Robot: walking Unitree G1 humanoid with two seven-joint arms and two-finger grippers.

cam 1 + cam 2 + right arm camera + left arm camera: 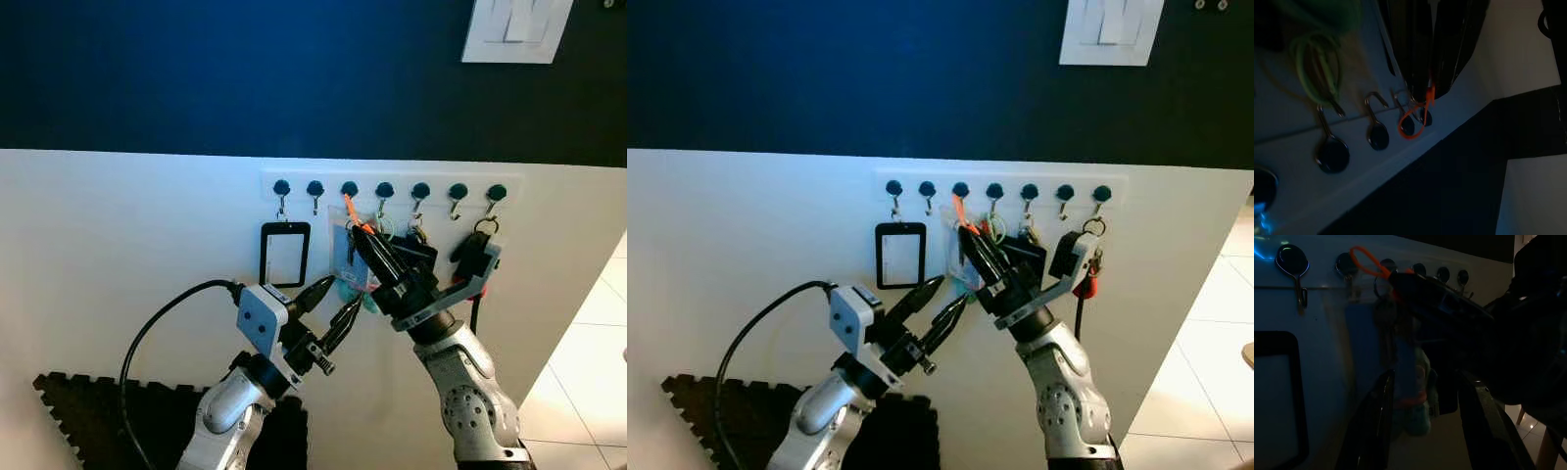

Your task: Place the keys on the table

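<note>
Keys are hung by an orange loop from the right gripper, in front of the third hook of the rack, flat against the white wall. The right gripper is raised to that loop, its fingers narrowed around it. The left gripper is held just below the keys, jaws parted and empty. A black badge holder is hung left of the keys, with bare wall beyond it.

Head views: bright, even light on the white wall panel — sharp, without motion blur. Upper wall above both grippers reads deep blue, near black. Pale floor tiles beyond the right gripper glare slightly. Wrist views: very dim, grainy; the orange loop soft — hooks blurred, a cold blue glint at the edge.
</note>
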